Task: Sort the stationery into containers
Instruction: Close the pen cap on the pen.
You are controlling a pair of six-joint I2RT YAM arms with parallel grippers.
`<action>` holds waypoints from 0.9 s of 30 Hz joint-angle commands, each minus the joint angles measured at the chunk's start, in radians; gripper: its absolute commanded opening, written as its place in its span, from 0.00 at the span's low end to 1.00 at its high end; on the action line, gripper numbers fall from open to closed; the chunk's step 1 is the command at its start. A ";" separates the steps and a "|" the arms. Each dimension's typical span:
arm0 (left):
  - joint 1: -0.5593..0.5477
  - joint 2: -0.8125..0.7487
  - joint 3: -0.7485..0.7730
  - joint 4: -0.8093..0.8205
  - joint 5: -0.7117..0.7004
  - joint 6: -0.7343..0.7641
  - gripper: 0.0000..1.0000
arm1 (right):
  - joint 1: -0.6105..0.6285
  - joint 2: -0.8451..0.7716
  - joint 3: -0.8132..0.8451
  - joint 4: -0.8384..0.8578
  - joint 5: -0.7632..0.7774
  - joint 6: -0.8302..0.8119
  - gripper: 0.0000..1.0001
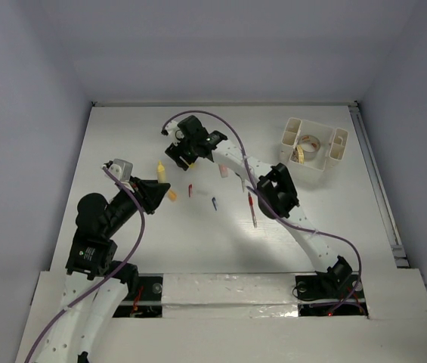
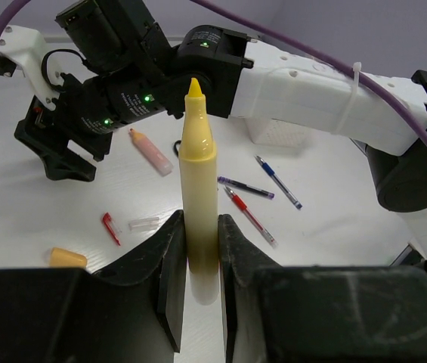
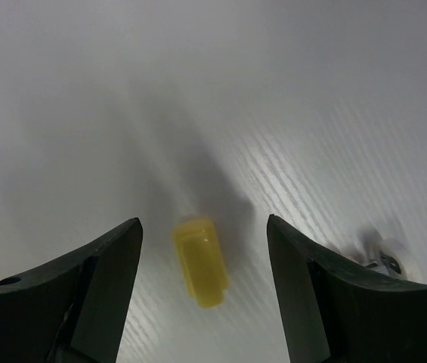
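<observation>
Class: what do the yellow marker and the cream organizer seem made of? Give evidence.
Yellow marker: probably plastic, smooth, slightly glossy; a soft sheen runs along its barrel. Organizer: likely moulded plastic, cream-white, matt, with thin even walls; too small to be sure.

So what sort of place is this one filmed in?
Probably a lab test cell, not an office: a bare white table boxed in by blank walls, two arms bolted at its near edge, and pens and an organizer laid out as props.
</observation>
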 commanded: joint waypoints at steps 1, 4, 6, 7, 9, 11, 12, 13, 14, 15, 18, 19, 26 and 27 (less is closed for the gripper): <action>0.008 0.002 0.013 0.046 0.011 0.003 0.00 | -0.001 0.003 0.014 0.043 0.061 -0.017 0.72; 0.008 0.004 0.012 0.046 0.012 0.000 0.00 | -0.001 0.010 0.015 0.031 0.049 -0.014 0.69; 0.008 0.004 0.012 0.047 0.012 0.000 0.00 | -0.001 0.013 0.002 0.029 0.046 -0.007 0.63; 0.008 0.004 0.012 0.047 0.011 0.001 0.00 | -0.001 0.010 -0.005 0.032 0.050 -0.004 0.61; 0.008 0.002 0.010 0.047 0.011 0.000 0.00 | -0.001 0.000 -0.037 0.049 0.058 0.000 0.60; 0.008 0.002 0.010 0.047 0.011 0.000 0.00 | -0.001 -0.001 -0.045 0.046 0.046 0.001 0.60; 0.008 0.002 0.010 0.047 0.011 0.001 0.00 | -0.001 0.000 -0.044 0.039 0.044 0.001 0.59; 0.008 0.002 0.012 0.047 0.011 0.001 0.00 | -0.001 0.003 -0.045 0.034 0.043 0.003 0.59; 0.008 0.002 0.012 0.047 0.011 0.001 0.00 | -0.001 0.002 -0.047 0.034 0.044 0.003 0.58; 0.008 0.002 0.010 0.047 0.011 0.001 0.00 | -0.001 0.003 -0.053 0.035 0.047 0.003 0.57; 0.008 0.002 0.010 0.049 0.012 0.001 0.00 | -0.001 0.002 -0.065 0.037 0.059 0.004 0.41; 0.008 0.002 0.010 0.049 0.012 0.001 0.00 | -0.001 0.002 -0.070 0.041 0.062 0.006 0.38; 0.017 0.011 0.009 0.050 0.017 0.000 0.00 | -0.001 -0.065 -0.132 0.121 0.090 0.058 0.02; 0.017 0.013 0.010 0.052 0.021 -0.002 0.00 | -0.011 -0.087 -0.162 0.156 0.093 0.076 0.00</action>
